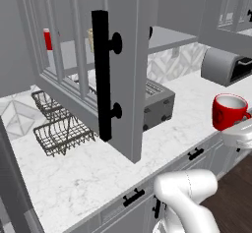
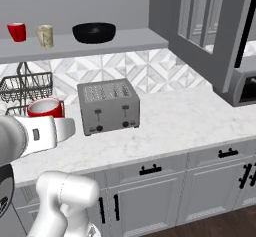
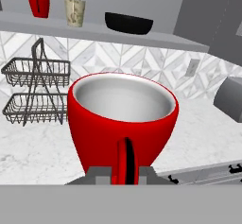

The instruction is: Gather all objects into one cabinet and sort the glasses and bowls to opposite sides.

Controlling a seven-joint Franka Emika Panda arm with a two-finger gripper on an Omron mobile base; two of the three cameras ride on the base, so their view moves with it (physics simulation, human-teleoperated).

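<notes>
one gripper (image 3: pixel 124 170), level above the counter (image 2: pixel 175 121), clamps the red mug (image 3: pixel 122 119) by its handle.

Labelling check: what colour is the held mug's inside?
White inside the red handled mug; hand view shows it best.

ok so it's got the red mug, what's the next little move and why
Probably lift the red mug, held by its handle in the shut claw, up toward the cabinet shelf. The red tumbler and beige cup stand left of the black bowl, so it belongs at their end.
</notes>
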